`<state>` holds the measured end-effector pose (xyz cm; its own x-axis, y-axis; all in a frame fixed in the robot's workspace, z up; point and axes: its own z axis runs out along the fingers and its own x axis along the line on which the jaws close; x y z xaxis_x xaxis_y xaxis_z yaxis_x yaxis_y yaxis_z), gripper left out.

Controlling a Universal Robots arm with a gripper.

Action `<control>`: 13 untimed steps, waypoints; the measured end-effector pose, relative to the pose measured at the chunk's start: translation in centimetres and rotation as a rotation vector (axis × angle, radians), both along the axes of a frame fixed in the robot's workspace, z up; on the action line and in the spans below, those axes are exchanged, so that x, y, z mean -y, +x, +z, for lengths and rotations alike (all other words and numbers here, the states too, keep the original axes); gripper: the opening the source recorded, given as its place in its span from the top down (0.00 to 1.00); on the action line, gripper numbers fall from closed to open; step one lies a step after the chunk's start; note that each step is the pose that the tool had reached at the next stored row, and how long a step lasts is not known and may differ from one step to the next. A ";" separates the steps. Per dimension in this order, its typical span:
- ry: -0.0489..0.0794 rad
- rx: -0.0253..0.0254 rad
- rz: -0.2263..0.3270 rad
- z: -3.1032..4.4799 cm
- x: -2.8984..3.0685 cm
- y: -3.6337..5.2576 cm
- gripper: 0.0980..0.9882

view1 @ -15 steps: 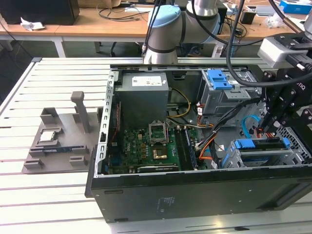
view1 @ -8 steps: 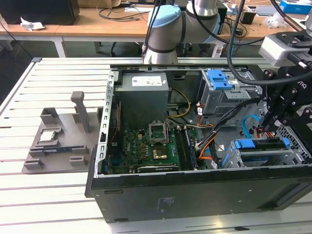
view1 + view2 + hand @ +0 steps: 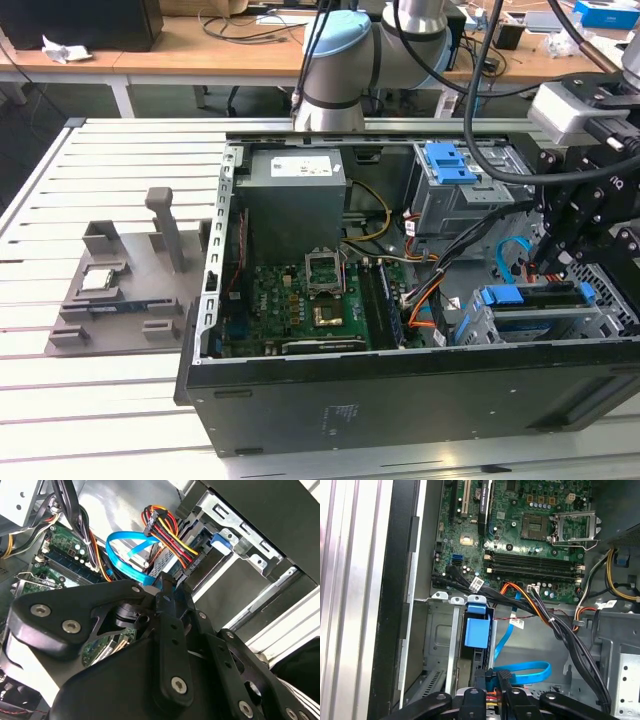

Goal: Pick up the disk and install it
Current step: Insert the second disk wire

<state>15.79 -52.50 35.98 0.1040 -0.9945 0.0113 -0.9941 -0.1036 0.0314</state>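
Observation:
The disk [image 3: 535, 305] sits in the drive cage at the case's corner on the exterior view's right, framed by its blue caddy [image 3: 500, 295]. In the first wrist view the caddy's blue tab [image 3: 476, 627] faces me from the cage slot. The second wrist view shows the disk's rear edge [image 3: 172, 565] with a red, yellow and black power lead [image 3: 172, 535] reaching it. My gripper [image 3: 548, 268] hangs just above the cage's inner end. Its fingers [image 3: 167, 605] are part open around the black plug of a blue data cable [image 3: 127, 550], close to the disk's rear.
The open computer case [image 3: 400, 400] lies on a slatted table, with motherboard [image 3: 300, 300], power supply [image 3: 295, 195] and an upper bay with a blue latch [image 3: 448, 162]. Cable bundles [image 3: 560, 625] cross beside the cage. A grey fixture holding a small chip [image 3: 100, 280] stands to the exterior view's left.

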 end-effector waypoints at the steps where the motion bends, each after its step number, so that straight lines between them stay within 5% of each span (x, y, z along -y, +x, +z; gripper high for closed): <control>1: 0.000 0.0000 0.000 -0.01 0.00 0.00 0.85; 4: 0.000 -0.0001 0.000 -0.03 0.00 0.00 0.86; 5: 0.000 0.0000 0.000 -0.04 0.00 0.00 1.00; 10: 0.000 0.0000 0.000 -0.06 0.01 0.00 0.99; 13: -0.003 0.0000 0.000 -0.08 0.65 0.01 0.99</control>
